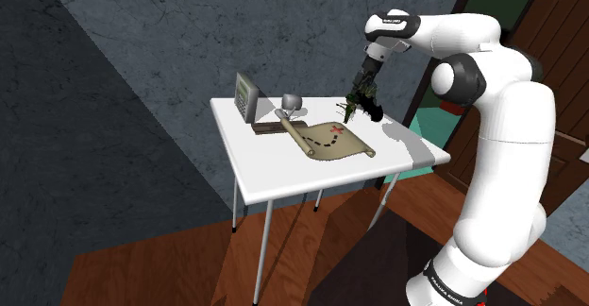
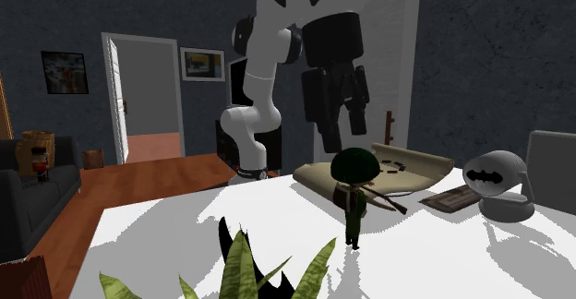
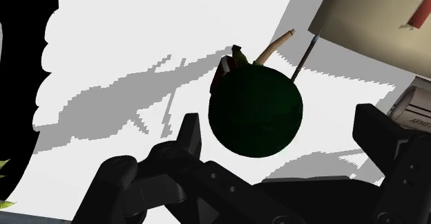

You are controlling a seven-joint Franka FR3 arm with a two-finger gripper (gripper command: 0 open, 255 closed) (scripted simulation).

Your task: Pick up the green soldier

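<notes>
The green soldier [image 2: 354, 200] is standing upright on the white table [image 1: 247, 167], just beside the rolled edge of the map [image 2: 399, 170], on the side of the map that is facing the second exterior camera. It is wearing a round dark green helmet and is carrying a thin stick-like piece slanting across its body towards the map. The gripper [image 2: 343, 137] is hanging directly over the helmet, and its fingers [image 3: 188, 137] are standing spread to either side of the helmet. Neither of them is touching it, so the soldier is not being held. In the wrist view one finger is sitting close to the helmet's edge while the other is staying well apart from it, nearer the map. The map is lying partly unrolled, showing a dashed trail and a red mark. Beyond the map from the soldier, a dark flat plaque [image 2: 452, 198] is lying against it, and a grey round head [image 2: 497, 183] bearing a black bat shape is resting just past that. A grey boxy calculator [image 1: 247, 96] is standing farthest from the map. Green plant leaves [image 2: 242, 268] are rising on the soldier's side of the map.
</notes>
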